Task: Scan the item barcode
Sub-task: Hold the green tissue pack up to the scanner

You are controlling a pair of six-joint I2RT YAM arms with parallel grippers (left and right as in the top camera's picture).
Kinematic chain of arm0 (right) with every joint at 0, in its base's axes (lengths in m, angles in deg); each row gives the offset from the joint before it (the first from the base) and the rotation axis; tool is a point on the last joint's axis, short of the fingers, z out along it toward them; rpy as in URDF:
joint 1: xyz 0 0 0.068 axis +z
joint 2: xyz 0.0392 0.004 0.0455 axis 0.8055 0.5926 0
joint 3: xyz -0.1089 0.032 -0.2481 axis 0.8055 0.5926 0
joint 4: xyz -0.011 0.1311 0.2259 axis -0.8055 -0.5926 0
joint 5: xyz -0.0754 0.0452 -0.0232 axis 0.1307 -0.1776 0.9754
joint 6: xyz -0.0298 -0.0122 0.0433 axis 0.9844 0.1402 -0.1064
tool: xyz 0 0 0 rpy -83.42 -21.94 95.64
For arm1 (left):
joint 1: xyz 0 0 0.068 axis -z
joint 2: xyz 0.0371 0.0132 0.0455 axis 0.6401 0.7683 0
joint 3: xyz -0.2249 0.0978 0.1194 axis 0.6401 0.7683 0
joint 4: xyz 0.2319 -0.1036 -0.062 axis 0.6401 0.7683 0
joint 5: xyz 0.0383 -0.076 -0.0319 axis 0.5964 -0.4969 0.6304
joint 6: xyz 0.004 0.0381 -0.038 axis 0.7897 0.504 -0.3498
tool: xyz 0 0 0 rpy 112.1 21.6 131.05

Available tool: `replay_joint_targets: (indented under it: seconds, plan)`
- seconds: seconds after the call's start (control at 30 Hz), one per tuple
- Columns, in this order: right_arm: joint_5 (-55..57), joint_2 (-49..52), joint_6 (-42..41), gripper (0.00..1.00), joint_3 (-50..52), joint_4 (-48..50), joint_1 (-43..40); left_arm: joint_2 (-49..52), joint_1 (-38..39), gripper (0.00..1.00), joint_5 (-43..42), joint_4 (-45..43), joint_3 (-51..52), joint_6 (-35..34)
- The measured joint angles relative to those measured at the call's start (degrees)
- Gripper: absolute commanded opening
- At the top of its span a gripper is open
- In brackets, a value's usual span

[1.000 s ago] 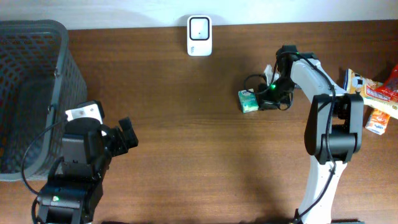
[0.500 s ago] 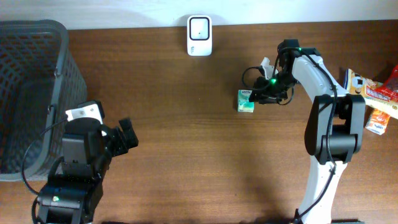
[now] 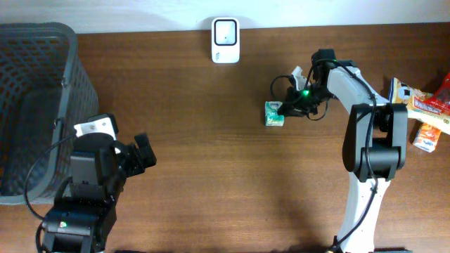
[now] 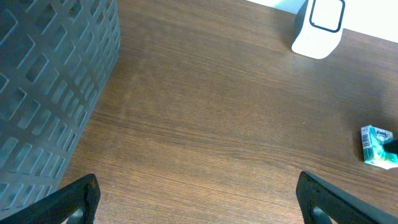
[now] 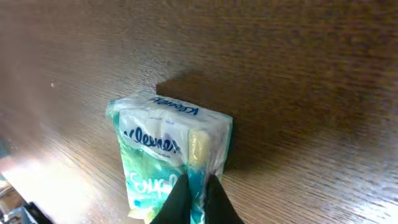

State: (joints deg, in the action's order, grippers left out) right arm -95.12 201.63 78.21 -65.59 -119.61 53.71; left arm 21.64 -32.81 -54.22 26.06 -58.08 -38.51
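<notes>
now, pick-up step in hand. right gripper [image 5: 198, 194] is closed, pinching the wrapper at the right end of the kleenex tissue pack [image 5: 168, 152]. the pack lies on the table [image 3: 211, 140], right of centre, well apart from the white scanner [image 3: 226, 31] at the far edge. left gripper [image 3: 144, 156] is wide open, holding nothing, near the grey basket [image 3: 35, 105] at left. the grip looks thin, likely wrapper only. next move calls for lifting the pack, carrying it toward the far edge and slightly left to the scanner and turning its barcode to the window; barcode not visible here.
</notes>
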Motion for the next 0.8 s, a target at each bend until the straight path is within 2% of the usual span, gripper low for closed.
replay_joint_targets:
  seconds: [0.13, 0.23, 0.3, 0.37, 0.4, 0.43, 0.5, 0.6, 0.7, 0.8]
  plan:
    - [-1.97, 0.44, -2.25, 0.04, -2.27, 1.57, 0.28, 0.0, 0.0, 0.99, 0.0, 0.02, 0.0, 0.0]
    - [-0.02, 0.79, -3.52, 0.04, -12.5, 2.16, 2.38, 0.02, 0.0, 0.99, 0.0, -0.04, 0.0, 0.0]
    - [5.64, 0.72, -3.61, 0.04, -22.97, 5.68, 5.97, 0.0, 0.0, 0.99, 0.0, 0.04, 0.0, 0.0]
    - [11.89, 0.2, -3.56, 0.04, -26.49, 11.61, 9.25, 0.0, 0.0, 0.99, -0.02, 0.04, 0.0, 0.0]
    - [18.1, 0.15, -2.86, 0.04, -27.39, 17.62, 12.13, 0.0, 0.0, 0.99, -0.02, 0.0, 0.0, 0.0]
    - [23.47, 0.17, -0.44, 0.04, -27.39, 21.0, 14.62, 0.02, 0.0, 0.99, 0.0, 0.0, 0.0, 0.0]
    - [38.73, 1.38, 11.19, 0.04, -27.36, 30.03, 20.85, 0.02, 0.0, 0.99, 0.0, 0.0, 0.0, 0.0]
    - [50.51, 4.81, 24.15, 0.04, -27.39, 35.1, 26.71, -0.02, 0.0, 0.99, 0.0, 0.0, 0.0, 0.0]
    - [55.32, 8.33, 31.23, 0.04, -27.34, 35.82, 27.3, -0.04, 0.0, 0.99, 0.0, 0.0, 0.0, 0.0]
    - [57.46, 8.92, 33.97, 0.04, -27.34, 36.7, 26.18, -0.04, 0.0, 0.99, 0.0, 0.02, 0.0, 0.0]
